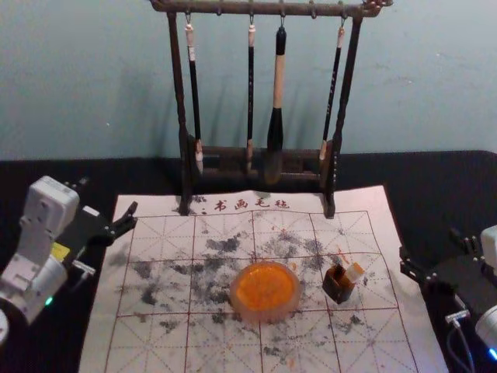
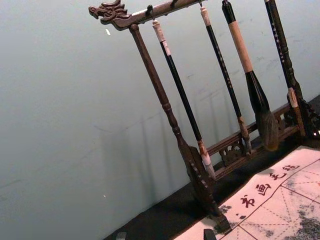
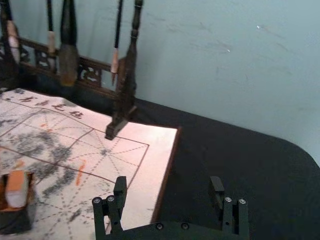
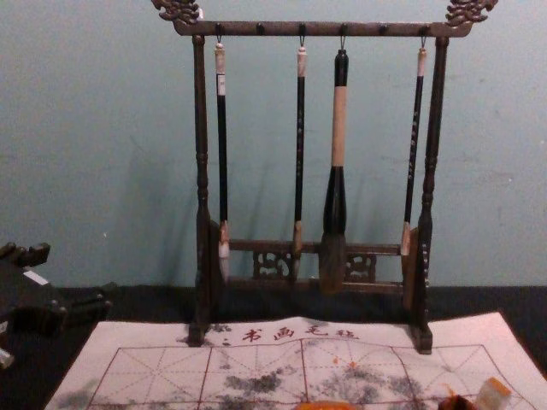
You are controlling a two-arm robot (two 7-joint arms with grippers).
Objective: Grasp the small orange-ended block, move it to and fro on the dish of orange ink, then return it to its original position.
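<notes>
1. While the left gripper (image 1: pixel 109 196) idles open, left of the mat (image 1: pixel 361 200), the right gripper (image 1: pixel 429 242) points forward off its right, wide open, empty!
2. Orange-ended block (image 1: pixel 354 272): in the dark box (image 1: pixel 338 290), long axis leaning up, rightward.

Bench (image 1: pixel 435 175), black-topped. Gridded pale mat (image 1: pixel 101 342), ink-blotched, lower centre of the frame. Dark wooden brush rack (image 1: pixel 268 8), upper centre, standing upright.

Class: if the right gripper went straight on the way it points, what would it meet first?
The right gripper would probably meet the black tabletop beside the mat, or the wall behind; depth is unclear. The stand looks off that line.
</notes>
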